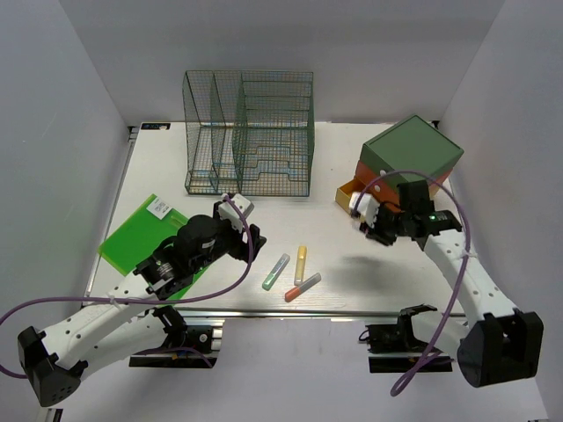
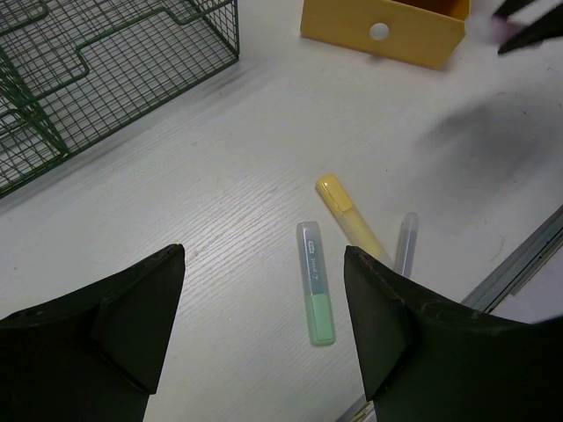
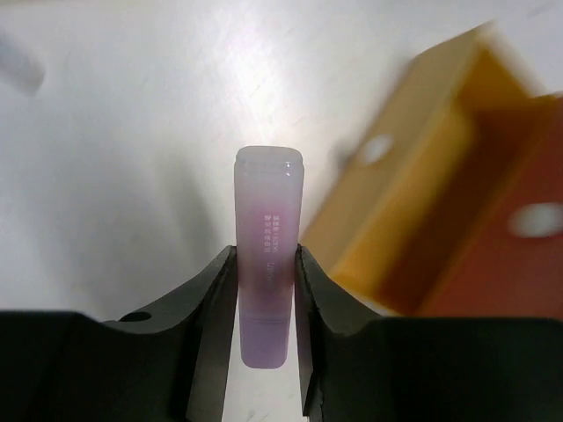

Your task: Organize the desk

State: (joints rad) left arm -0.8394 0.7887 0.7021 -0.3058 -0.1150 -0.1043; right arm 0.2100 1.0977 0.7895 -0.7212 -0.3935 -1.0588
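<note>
Jaws, top view: left jaws held wide, empty; right jaws closed on the purple marker above the counter [image 1: 158, 167], judged rigid and fixed, lying under everything.
Left wrist: green marker [image 2: 315, 281] seen loose on counter; judged light, slippery.
Right wrist: purple marker [image 3: 266, 211] pinched mid-barrel.

Bare desk [image 1: 330, 233] lies open between the wire rack [image 1: 251, 132] and the drawer box [image 1: 409, 154] — though the pulled-out yellow drawer [image 1: 345, 195] juts into that gap. Three highlighters [image 1: 301, 262] clustered near the front edge block a low sweep there.
</note>
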